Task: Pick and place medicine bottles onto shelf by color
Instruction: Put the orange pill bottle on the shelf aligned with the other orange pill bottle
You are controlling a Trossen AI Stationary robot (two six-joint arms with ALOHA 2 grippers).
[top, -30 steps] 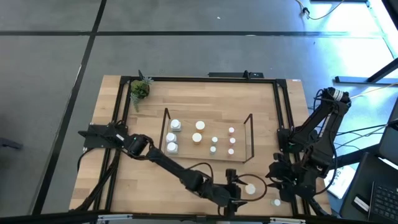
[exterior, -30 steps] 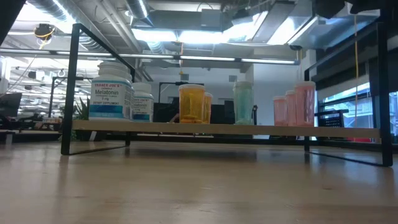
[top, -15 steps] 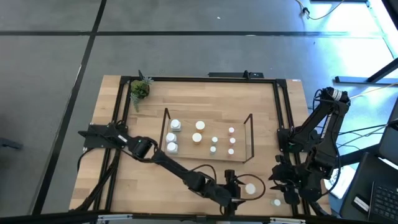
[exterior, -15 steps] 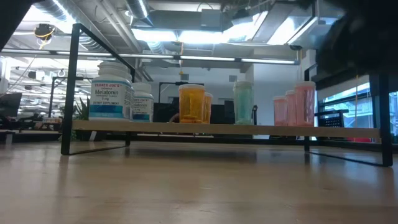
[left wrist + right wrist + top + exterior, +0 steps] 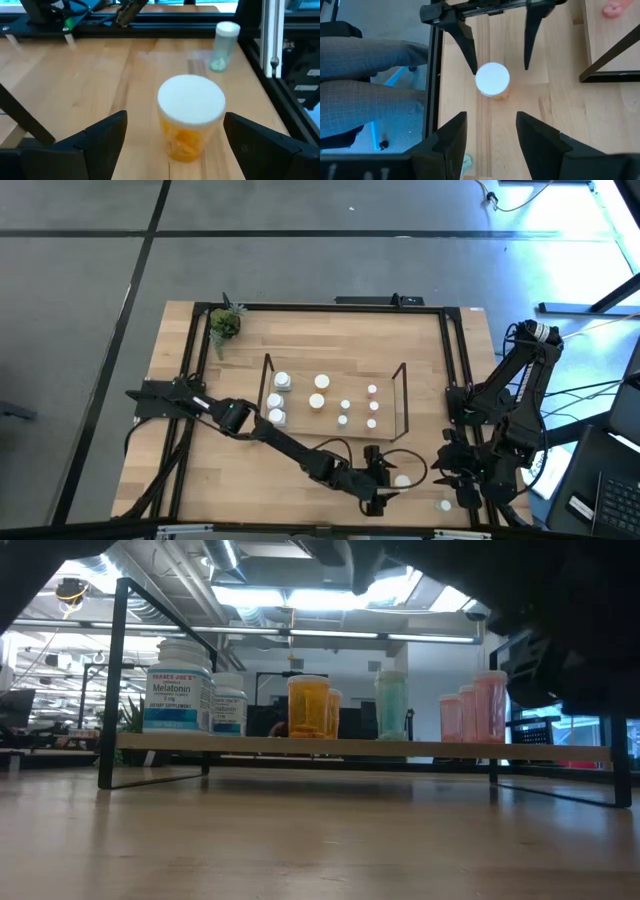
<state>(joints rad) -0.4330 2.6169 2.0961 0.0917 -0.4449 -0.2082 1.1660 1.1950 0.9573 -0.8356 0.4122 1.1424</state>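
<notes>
Your left gripper (image 5: 386,482) sits low at the near edge of the table, fingers spread wide and released, with the orange bottle (image 5: 190,123) standing upright between them; from the left wrist view the fingers look clear of it on both sides. Seen from above, that bottle's white cap (image 5: 402,481) lies just right of the left arm's tip. Your right gripper (image 5: 492,131) waits at the near right corner, by the table's black frame, pointing at the same bottle (image 5: 493,81); its fingers are apart and grasp nothing.

A teal bottle (image 5: 224,46) stands upright a little beyond the orange one, close to the frame on the right side; from above you see its cap (image 5: 445,505) near the right arm.

Farther back, mid-table, stands the shelf (image 5: 402,376). On it, from the left: two white bottles (image 5: 179,689), two orange ones (image 5: 309,707), two teal ones (image 5: 391,706) and pink ones (image 5: 489,708), all upright.

At the far left corner sits a small plant (image 5: 224,324). In the right wrist view, a person's trouser legs (image 5: 367,92) show beyond the table edge.
</notes>
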